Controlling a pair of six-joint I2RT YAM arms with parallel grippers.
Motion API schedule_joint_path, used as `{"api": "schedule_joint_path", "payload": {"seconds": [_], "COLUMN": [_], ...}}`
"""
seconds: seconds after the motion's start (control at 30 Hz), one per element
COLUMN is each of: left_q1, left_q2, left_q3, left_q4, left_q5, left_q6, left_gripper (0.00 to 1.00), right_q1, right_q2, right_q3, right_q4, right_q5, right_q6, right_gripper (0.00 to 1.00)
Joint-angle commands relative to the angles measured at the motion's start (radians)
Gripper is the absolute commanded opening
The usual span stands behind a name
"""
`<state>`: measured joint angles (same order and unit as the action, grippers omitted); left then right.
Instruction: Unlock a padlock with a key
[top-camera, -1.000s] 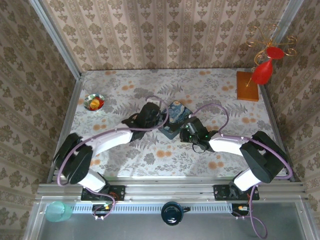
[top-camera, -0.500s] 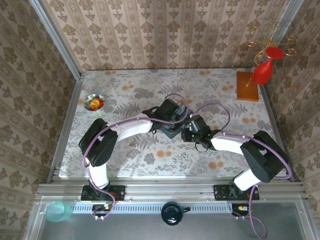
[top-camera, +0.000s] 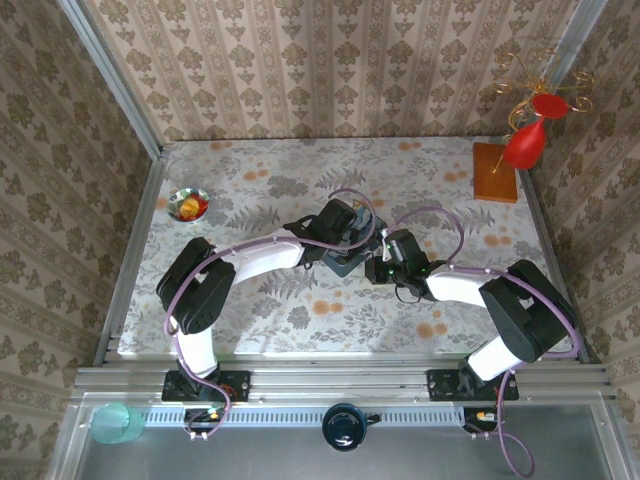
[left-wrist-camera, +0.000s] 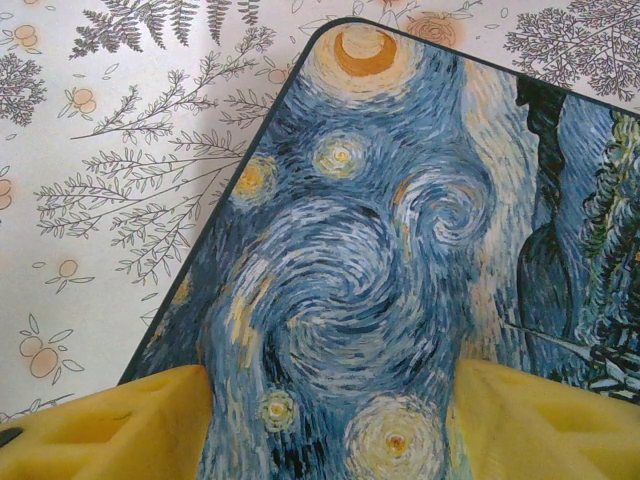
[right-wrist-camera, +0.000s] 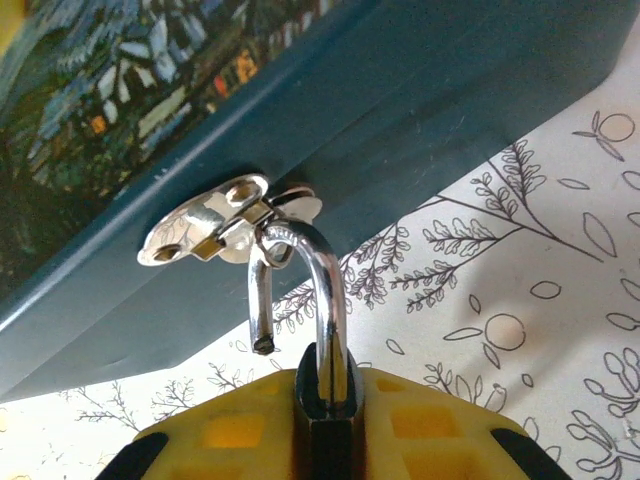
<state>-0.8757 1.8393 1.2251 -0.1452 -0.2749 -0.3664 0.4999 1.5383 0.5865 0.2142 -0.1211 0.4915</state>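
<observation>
Floral tablecloth (top-camera: 250, 170), starry blue tin (left-wrist-camera: 380, 250), padlock (right-wrist-camera: 335, 320)

The padlock (right-wrist-camera: 328, 330) body is mostly buried between the right gripper (right-wrist-camera: 325, 435) pads and cut off at 6 o'clock. The blue tin (right-wrist-camera: 400, 110) runs past the frame at 12 and 9 o'clock; in the left wrist view the left gripper (left-wrist-camera: 330, 420) pads are clipped at 6 o'clock

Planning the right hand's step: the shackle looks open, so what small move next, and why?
Probably swing the small dark padlock sideways so its open silver shackle unhooks: its free end hangs loose, yet the curve threads the blue painted tin's silver hasp.
</observation>
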Motion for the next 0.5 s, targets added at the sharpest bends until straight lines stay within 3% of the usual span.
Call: {"api": "schedule_joint_path", "payload": {"seconds": [0.0, 0.47], "left_q1": [0.011, 0.021], "left_q2": [0.034, 0.032], "left_q3": [-0.046, -0.041], "left_q4": [-0.096, -0.111], "left_q5": [-0.002, -0.002], "left_q6": [-0.027, -0.041], "left_gripper": [0.66, 0.65], "right_q1": [-0.015, -0.036], "right_q2": [-0.012, -0.026], "right_q3": [-0.019, -0.049], "right_q4": [0.028, 0.028], "right_q5": [-0.006, -0.017], "right_q6": [-0.025, -0.022], "right_gripper": [0.21, 0.22]}}
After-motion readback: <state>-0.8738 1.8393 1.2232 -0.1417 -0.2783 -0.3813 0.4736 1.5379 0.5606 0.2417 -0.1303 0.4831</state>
